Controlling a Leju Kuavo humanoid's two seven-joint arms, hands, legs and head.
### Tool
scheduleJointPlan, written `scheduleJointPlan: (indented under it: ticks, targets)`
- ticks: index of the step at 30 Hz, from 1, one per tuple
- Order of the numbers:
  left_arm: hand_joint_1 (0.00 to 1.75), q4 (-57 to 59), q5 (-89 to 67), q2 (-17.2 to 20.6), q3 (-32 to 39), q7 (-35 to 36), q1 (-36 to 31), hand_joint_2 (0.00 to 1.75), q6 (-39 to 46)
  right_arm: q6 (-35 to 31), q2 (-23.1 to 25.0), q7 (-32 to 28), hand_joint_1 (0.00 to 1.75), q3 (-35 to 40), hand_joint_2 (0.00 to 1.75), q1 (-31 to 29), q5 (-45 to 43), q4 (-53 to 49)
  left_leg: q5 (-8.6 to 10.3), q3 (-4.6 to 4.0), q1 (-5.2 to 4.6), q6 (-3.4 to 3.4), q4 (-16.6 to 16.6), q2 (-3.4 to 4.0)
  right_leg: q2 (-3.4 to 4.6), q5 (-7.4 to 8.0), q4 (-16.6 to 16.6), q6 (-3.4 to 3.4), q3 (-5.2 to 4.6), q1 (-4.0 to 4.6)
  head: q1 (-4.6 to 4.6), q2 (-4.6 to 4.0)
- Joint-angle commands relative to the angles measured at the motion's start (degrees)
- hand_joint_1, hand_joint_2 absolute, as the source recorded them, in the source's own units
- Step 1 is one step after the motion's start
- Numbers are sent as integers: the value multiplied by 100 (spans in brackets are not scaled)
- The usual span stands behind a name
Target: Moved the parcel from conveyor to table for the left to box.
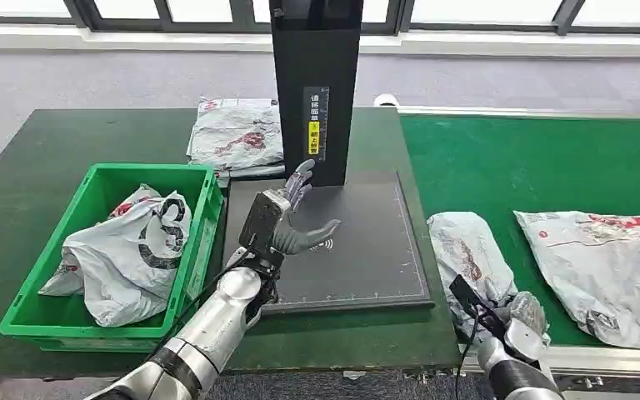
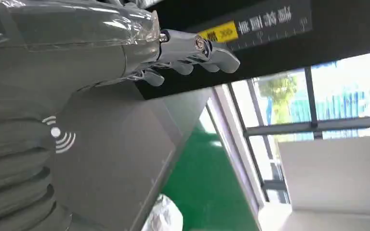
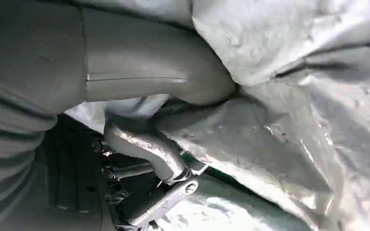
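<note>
Head view: right hand [image 1: 523, 312] reaches onto the near parcel [image 1: 467, 254] on the green conveyor [image 1: 500, 167], likely to carry it left to the table [image 1: 67, 142]. Right wrist view shows thumb and fingers [image 3: 144, 144] pressed into the wrapping, apparently clamped. Left hand [image 1: 292, 218] hovers empty, fingers spread, above the scanner pad [image 1: 367, 250], waiting beside the green box [image 1: 100, 179].

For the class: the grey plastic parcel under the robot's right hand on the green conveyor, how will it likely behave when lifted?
The parcel looks floppy: its film is creased and wrinkled where the right hand grips it, so it will probably sag. The glossy surface suggests it may slip. It lies flattish, so it is unlikely to roll.
</note>
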Motion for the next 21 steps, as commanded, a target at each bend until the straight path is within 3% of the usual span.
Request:
scheduleJointPlan:
  ticks: [1, 4, 5, 6, 9, 10, 11, 12, 14, 21]
  targets:
    - [0, -462, -138, 433, 464, 59, 572, 175, 398, -1342, 1039, -1710, 175, 584, 175, 1054, -1760, -4354, 2, -48, -13, -2, 2, 40, 40, 11, 19, -3, -67, -13, 0, -2]
    - [0, -386, -162, 386, 480, 29, 535, 175, 410, -1314, 1044, -1646, 175, 689, 175, 1204, -1765, -4621, 21, -77, -32, -11, -14, 16, 15, 6, 34, -12, -123, -32, -7, -2]
    - [0, -347, -171, 372, 486, 20, 514, 175, 415, -1304, 1018, -1630, 175, 709, 175, 1209, -1784, -4588, 34, -39, -30, -7, -12, -14, -13, 2, 33, -11, -118, -29, -4, 0]
    - [0, -322, -177, 364, 493, 11, 503, 175, 416, -1322, 1002, -1624, 175, 712, 175, 1207, -1814, -4547, 46, -53, -25, -14, -7, -56, -48, 3, 33, -5, -120, -23, -7, -2]
    - [0, -309, -181, 357, 499, 4, 495, 175, 413, -1378, 972, -1665, 175, 718, 175, 1198, -1865, -4466, 51, -76, -31, -14, -13, -75, -66, -3, 41, -10, -146, -28, -7, -2]
    - [0, -232, -344, 291, 577, -117, 414, 175, 811, -2156, 1101, -2424, 175, 889, 175, 1190, -2632, -4941, 49, -84, -27, -14, -9, -76, -66, -2, 43, -9, -149, -25, -4, -2]
    - [0, 54, -380, 178, 625, -155, 193, 175, 851, -2279, 1221, -3334, 175, 913, 175, 1277, -2982, -5160, 50, -86, -30, -13, -15, -72, -63, -2, 41, -12, -154, -27, -4, -2]
    - [0, 249, -374, 98, 682, -203, 30, 175, 848, -2143, 1268, -2762, 175, 1137, 175, 1387, -2580, -5649, 50, -103, -29, -14, -5, -71, -62, -1, 51, -12, -171, -27, -4, 0]
    - [0, 373, -396, 56, 709, -235, -46, 175, 859, -2141, 1219, -2499, 175, 1276, 175, 1450, -2467, -5811, 52, -123, -31, -14, 3, -77, -68, -2, 62, -13, -189, -28, -4, -2]
    - [0, 520, -399, -12, 713, -259, -154, 175, 803, -2279, 1008, -2661, 175, 1162, 175, 1387, -2717, -5360, 61, -119, -26, -20, -6, -94, -84, 0, 43, -11, -179, -24, -4, 0]
